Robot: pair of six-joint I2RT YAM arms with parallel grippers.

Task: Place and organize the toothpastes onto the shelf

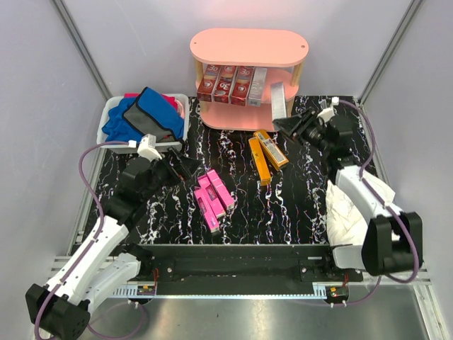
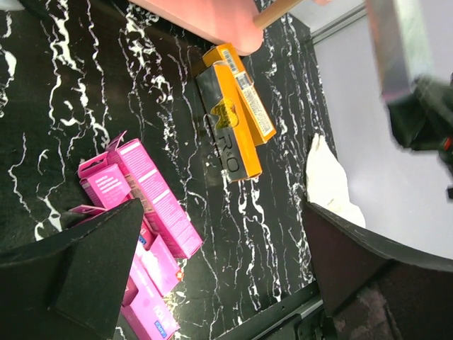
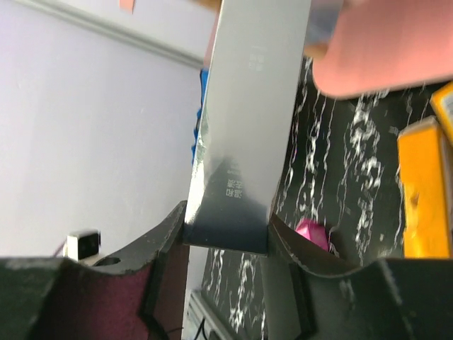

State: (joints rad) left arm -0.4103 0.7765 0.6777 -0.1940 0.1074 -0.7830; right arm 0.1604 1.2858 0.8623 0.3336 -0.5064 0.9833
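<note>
The salmon-pink shelf stands at the back centre; three dark red toothpaste boxes and a silver-grey one stand on its middle tier. My right gripper is shut on another silver-grey toothpaste box, held upright by the shelf's right end; the box fills the right wrist view. Several pink toothpastes and two orange ones lie on the black mat. My left gripper is open and empty, just left of the pink boxes.
A white bin with blue and pink cloths stands at the back left. A white cloth lies under the right arm. The orange boxes lie in front of the shelf.
</note>
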